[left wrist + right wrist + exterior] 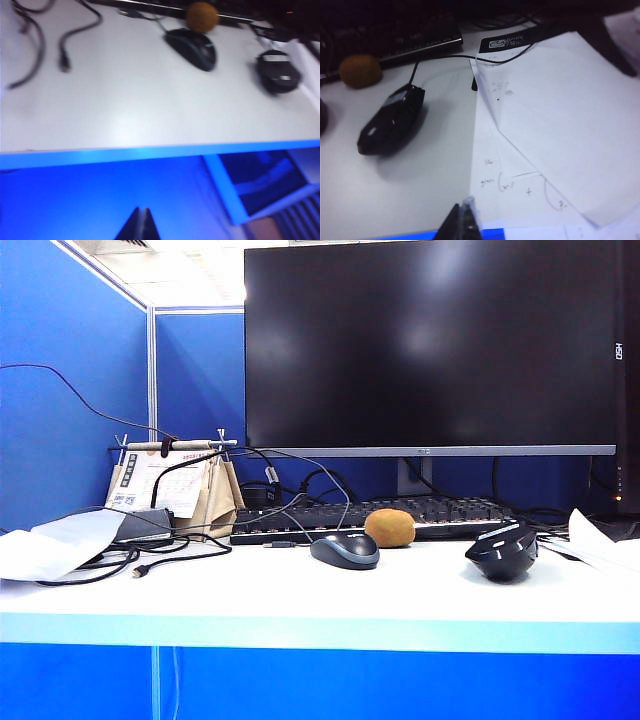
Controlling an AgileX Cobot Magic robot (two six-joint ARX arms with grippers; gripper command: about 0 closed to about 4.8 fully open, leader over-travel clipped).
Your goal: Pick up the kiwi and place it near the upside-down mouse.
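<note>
Brown and fuzzy, the kiwi sits on the white desk, touching or just in front of the black keyboard that runs along the foot of the monitor. Just beside it, on the side toward the cables, lies a smooth dark grey mouse, right way up. The upside-down mouse, black and angular with pale marks on its flat face, rests apart from the kiwi on the other side, near loose white sheets of paper.

Neither gripper appears in the exterior view. The left gripper hangs off the desk, out past its blue front edge, with its two dark tips pressed together and nothing between them. From those jaws the kiwi lies far ahead across the bare desk top, the grey mouse just nearer than it, and the upside-down mouse off to one side (this view is blurred).

The right gripper sits at the desk's front edge, its fingertips clenched on nothing. The upside-down mouse lies ahead of its jaws and to one side, the kiwi farther beyond that, and handwritten paper spreads from just beside the tips.
</note>
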